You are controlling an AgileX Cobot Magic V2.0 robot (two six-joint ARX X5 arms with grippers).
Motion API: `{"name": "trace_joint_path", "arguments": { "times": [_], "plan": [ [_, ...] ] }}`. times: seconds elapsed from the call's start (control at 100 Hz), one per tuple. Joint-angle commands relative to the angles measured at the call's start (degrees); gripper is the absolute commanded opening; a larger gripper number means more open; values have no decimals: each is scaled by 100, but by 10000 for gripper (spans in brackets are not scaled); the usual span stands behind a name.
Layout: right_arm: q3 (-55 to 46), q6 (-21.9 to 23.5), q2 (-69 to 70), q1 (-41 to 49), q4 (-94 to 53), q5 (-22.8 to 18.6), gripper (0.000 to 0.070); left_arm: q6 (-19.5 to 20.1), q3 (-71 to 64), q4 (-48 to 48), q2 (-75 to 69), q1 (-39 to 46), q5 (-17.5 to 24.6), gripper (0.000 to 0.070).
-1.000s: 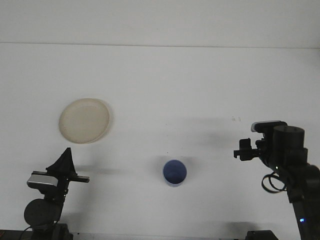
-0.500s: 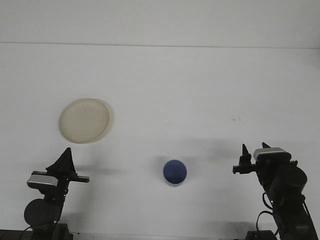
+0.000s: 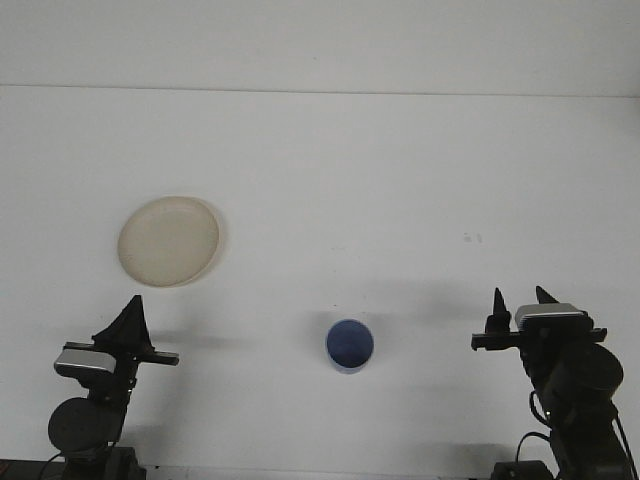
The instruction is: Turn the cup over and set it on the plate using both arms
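Observation:
A blue cup (image 3: 349, 346) stands upright on the white table, mouth up, near the front centre. The cream plate (image 3: 168, 241) lies flat at the left, well behind and to the left of the cup, with nothing on it. My left gripper (image 3: 133, 304) rests low at the front left, its fingers together in one dark point, holding nothing. At the front right, my right gripper (image 3: 520, 297) points away from me. Its two fingertips (image 3: 497, 298) stand apart with nothing between them. Both grippers are well clear of the cup.
The white table (image 3: 400, 180) stretches back to a white wall. The two arm bases sit at the front corners, the left base (image 3: 85, 420) and the right base (image 3: 580, 400).
My right arm has dropped and pulled back toward the front edge, its gripper now lower and pointing away. The left arm, cup and plate have not moved.

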Motion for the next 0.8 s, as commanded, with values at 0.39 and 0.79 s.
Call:
{"name": "trace_joint_path", "arguments": {
  "times": [0.39, 0.79],
  "plan": [
    [52, -66, 20, 13, 59, 7, 428, -616, 1099, -1110, 247, -2, -42, 11],
    [52, -63, 20, 13, 59, 7, 428, -590, 4454, -4728, 2752, -2, -35, 11]
  ]
}}
